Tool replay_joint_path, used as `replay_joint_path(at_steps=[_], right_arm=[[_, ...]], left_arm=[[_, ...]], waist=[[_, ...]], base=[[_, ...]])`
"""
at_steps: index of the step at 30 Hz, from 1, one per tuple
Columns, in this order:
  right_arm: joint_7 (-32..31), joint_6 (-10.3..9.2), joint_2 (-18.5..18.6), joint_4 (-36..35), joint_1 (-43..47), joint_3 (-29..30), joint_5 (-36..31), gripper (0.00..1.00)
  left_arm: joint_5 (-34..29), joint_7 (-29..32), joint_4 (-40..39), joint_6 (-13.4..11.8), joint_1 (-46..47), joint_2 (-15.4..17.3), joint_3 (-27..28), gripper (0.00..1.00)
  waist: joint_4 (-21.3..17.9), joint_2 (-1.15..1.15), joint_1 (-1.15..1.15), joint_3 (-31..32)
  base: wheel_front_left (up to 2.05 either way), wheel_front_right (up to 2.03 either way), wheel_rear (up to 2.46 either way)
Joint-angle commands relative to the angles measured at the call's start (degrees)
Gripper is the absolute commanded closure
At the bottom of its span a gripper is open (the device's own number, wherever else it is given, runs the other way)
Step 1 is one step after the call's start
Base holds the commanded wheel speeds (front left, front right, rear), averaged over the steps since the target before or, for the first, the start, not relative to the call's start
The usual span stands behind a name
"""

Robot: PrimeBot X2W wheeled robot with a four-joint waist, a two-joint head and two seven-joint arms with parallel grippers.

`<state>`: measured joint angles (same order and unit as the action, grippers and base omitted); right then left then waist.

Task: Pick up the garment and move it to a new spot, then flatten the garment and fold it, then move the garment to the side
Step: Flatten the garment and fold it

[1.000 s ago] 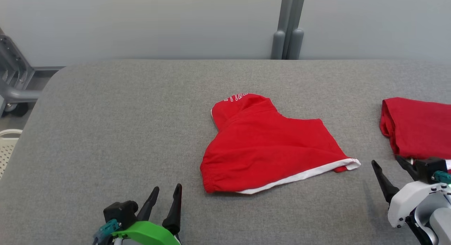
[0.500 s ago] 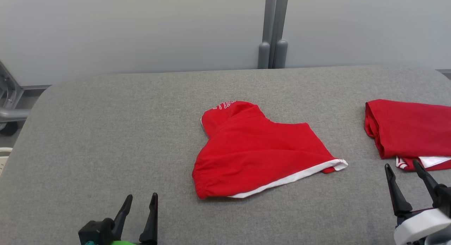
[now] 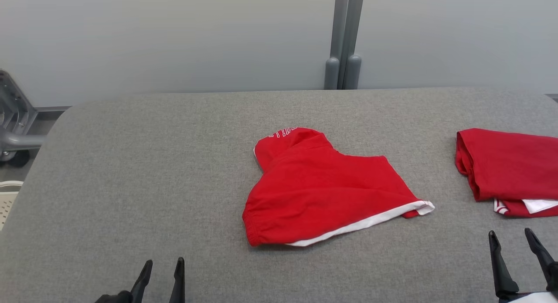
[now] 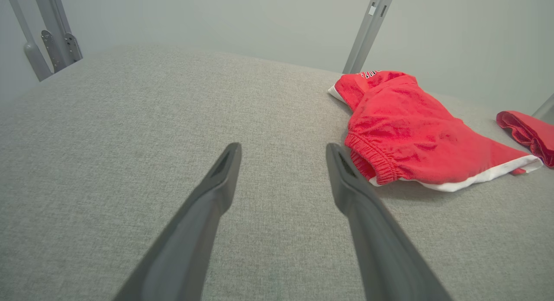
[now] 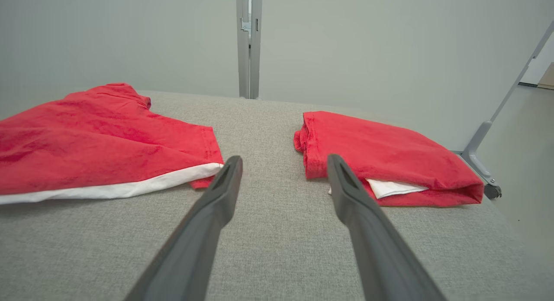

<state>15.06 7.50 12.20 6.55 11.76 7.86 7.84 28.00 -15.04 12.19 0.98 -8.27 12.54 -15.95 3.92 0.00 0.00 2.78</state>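
Red garment (image 3: 322,185) w/ white hem, other garment (image 3: 510,168) red + white too, table (image 3: 130,172) grey

The red garment (image 3: 322,189) with a white hem lay bunched in the middle of the tabletop (image 3: 130,172), elastic waistband facing near left.

Red garment (image 3: 322,189) mid table (image 3: 130,172); 2nd folded garment (image 3: 505,168) far right; both grippers empty, jaws apart.

likely a bare test lab: plain pale grey wall panels (image 3: 174,37) ahead of the left gripper (image 3: 165,260), wheeled grey metal frame (image 3: 13,133) leftward.
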Motion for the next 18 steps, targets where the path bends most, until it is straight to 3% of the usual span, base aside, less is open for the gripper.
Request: replay_joint_path(at_steps=[1, 7, 18], right_arm=[[0.13, -0.02, -0.24, 0.11, 0.91, 0.52, -0.44, 0.00], [0.14, -0.02, -1.23, 0.45, 1.42, 0.90, -1.55, 0.00], [0.14, -0.02, 0.53, 1.17, -4.92, -3.05, -3.64, 0.00]], left_arm=[[-0.84, -0.17, 0.27, 0.54, -1.06, -0.57, 0.73, 0.00], [-2.81, -0.18, 1.10, 2.63, -1.89, -2.35, 3.35, 0.00], [-6.00, -0.18, 3.22, 5.11, 1.23, -4.87, 5.40, 0.00]], waist=[[0.34, 0.00, 0.00, 0.04], [0.80, 0.00, 0.00, -0.03], [1.04, 0.00, 0.00, 0.23]], base=[[0.00, 0.00, 0.00], [0.00, 0.00, 0.00], [0.00, 0.00, 0.00]])
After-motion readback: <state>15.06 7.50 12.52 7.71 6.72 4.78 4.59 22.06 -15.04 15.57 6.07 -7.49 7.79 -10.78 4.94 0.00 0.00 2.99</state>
